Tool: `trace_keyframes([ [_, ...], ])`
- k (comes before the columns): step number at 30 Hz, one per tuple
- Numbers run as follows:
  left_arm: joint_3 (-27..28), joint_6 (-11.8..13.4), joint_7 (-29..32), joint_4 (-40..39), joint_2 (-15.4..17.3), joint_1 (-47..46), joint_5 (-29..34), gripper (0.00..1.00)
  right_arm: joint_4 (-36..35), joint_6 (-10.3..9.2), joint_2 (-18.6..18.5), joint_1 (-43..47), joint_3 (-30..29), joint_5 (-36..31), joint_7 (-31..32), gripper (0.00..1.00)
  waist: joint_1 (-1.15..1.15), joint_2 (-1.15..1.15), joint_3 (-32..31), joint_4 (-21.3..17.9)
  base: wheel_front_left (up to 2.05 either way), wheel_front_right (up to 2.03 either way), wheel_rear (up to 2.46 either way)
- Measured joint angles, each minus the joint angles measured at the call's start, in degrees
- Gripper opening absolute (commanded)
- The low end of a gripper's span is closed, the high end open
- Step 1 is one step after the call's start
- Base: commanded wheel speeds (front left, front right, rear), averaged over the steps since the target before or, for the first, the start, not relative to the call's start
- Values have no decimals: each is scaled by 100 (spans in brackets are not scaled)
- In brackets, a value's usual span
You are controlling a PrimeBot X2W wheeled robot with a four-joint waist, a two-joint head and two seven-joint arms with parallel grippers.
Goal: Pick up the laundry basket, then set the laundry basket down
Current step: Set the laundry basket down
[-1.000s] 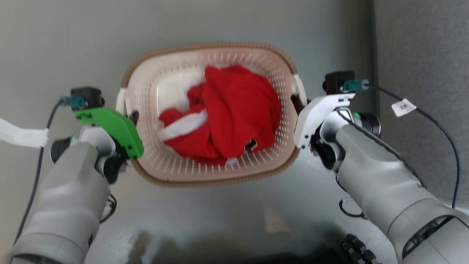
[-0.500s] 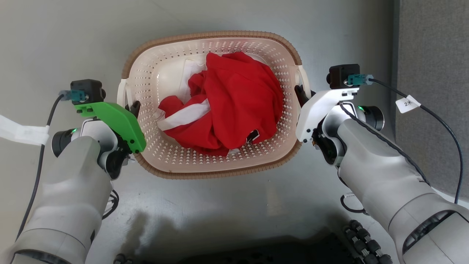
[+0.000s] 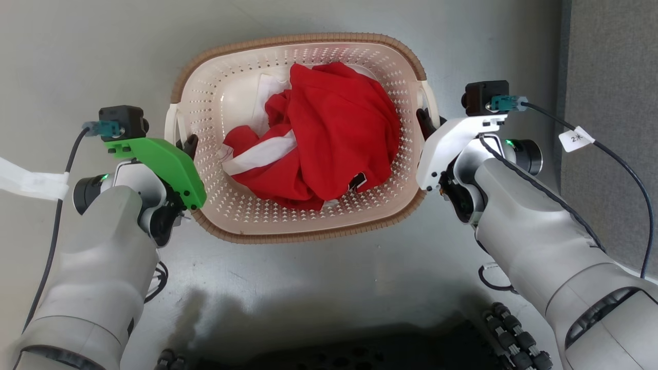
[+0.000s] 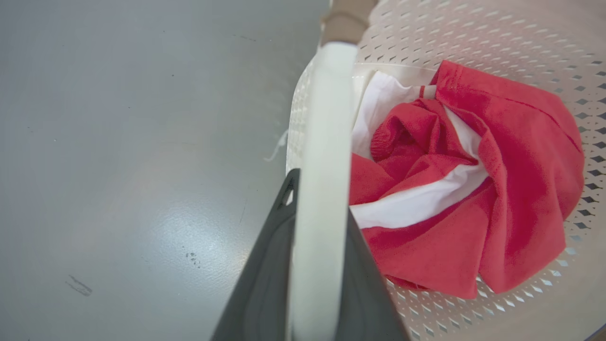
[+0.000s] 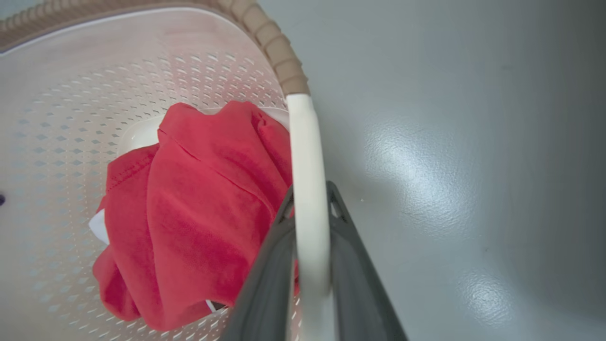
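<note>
Left wrist view: laundry basket (image 4: 473,38) handle (image 4: 322,142) between jaws.

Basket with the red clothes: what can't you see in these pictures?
Underside of the cream perforated plastic basket: head view, its own body hides it.
Basket bottom under the crumpled red-and-white cloth: all views, cloth covers it.
Most of the left hand: head view, green bracket covers it.
</note>
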Motion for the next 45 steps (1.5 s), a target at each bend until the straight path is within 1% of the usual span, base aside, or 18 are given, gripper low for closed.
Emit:
trace_keyframes([
  [2, -8, 1, -8, 1, 3, -2, 0, 0, -1, 2, 0, -3, 19, 0, -23, 0, 0, 0, 13, 1, 0, 0, 0],
  [3, -10, 0, -9, 1, 5, -6, -1, 0, -3, 7, -2, -3, 37, 2, -23, 16, 0, 0, 17, 3, 0, 0, 0],
  [4, -19, 1, -10, 0, 4, -11, -5, 0, -9, 10, -9, -3, 46, 18, -23, 37, 0, 0, 19, 5, 0, 0, 0],
  [5, -18, 1, -29, 2, 3, -16, -29, 5, -13, 20, -25, -4, 65, 35, -23, 75, 0, 0, 20, 8, 0, 0, 0],
  [6, -12, 0, -40, 0, 3, -23, -60, 48, -21, 77, -55, -4, 107, 52, -20, 100, 0, 0, 20, 12, 0, 0, 0],
  [7, -3, 0, -69, 2, 16, -32, -83, 98, -22, 118, -91, -4, 148, 52, -19, 100, 0, 0, 18, 17, 0, 0, 0],
  [8, 1, 1, -90, 8, 43, -41, -105, 100, -40, 156, -140, -4, 156, 54, -42, 100, 0, 0, 16, 23, 0, 0, 0],
  [10, 3, 1, -109, 10, 69, -80, -143, 100, -45, 185, -198, -12, 174, 71, -46, 100, 0, 0, 8, 32, 0, 0, 0],
  [15, -15, 1, -151, 10, 56, -100, -159, 100, -47, 261, -191, -13, 208, 129, -81, 100, 0, 0, -47, 42, 0, 0, 0],
  [22, -69, 1, -210, 25, 63, -85, -232, 100, -36, 313, -191, -9, 233, 205, -136, 100, 0, 0, -242, 36, 0, 0, 0],
  [27, -166, 1, -448, 23, 110, -44, -198, 100, -21, 364, -190, 30, 237, 230, -342, 100, 0, 0, -453, 27, 0, 0, 0],
  [29, -163, 1, -556, 13, 157, 37, -200, 100, -45, 414, -194, 83, 158, 368, -450, 100, 0, 0, -558, 21, 0, 0, 0],
  [34, -174, 1, -838, 7, 180, 308, -213, 100, 1, 431, -192, 299, 205, 366, -509, 100, 0, 0, -860, 10, 0, 0, 0],
  [36, -196, 1, -969, 2, 208, 399, -213, 100, 15, 465, -189, 414, 218, 366, -544, 100, 0, 0, -993, 3, 0, 0, 0],
  [41, -261, 1, -1262, -35, 292, 587, -169, 100, 21, 467, -189, 604, 240, 370, -604, 100, 0, 0, -1336, -27, 0, 0, 0],
  [45, -346, 1, -1361, -97, 370, 743, 12, 100, 16, 464, -188, 728, 263, 368, -660, 100, 0, 0, -1607, -57, 0, 0, 0],
])
